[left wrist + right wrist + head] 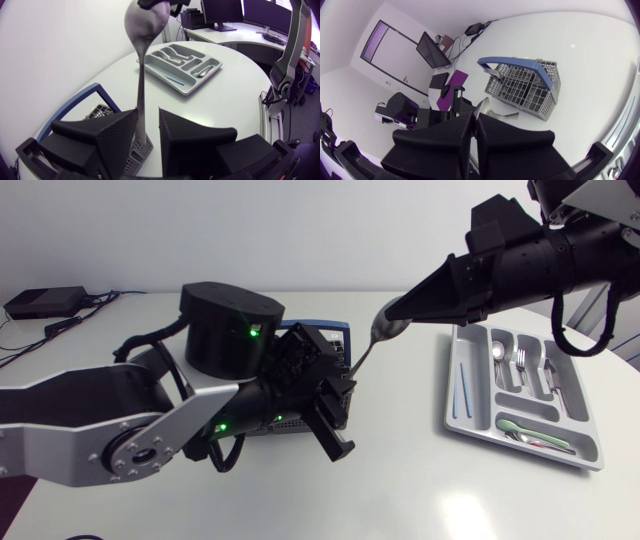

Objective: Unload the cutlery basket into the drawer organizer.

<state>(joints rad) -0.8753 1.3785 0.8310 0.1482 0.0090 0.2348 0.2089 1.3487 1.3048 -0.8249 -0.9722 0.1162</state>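
Spoon [372,345] first: from overhead you see it slanting in the air above the table [400,480], its bowl pinched in your right gripper [392,310], whose jaws are closed on it. Its handle end reaches your left gripper [338,405]. The cutlery basket [330,330] lies mostly hidden behind your left arm, and the drawer organizer [452,395] lies well apart at your right, with cutlery already in its compartments

From your left wrist, the handle runs down between the fingers [120,135], lying against one; a gap shows on the other side, so those jaws are open. The basket's corner shows beside the gripper

From your right wrist, the spoon's bowl [483,107] sticks out between the closed fingers [450,135], with the basket [530,85] on the table ahead
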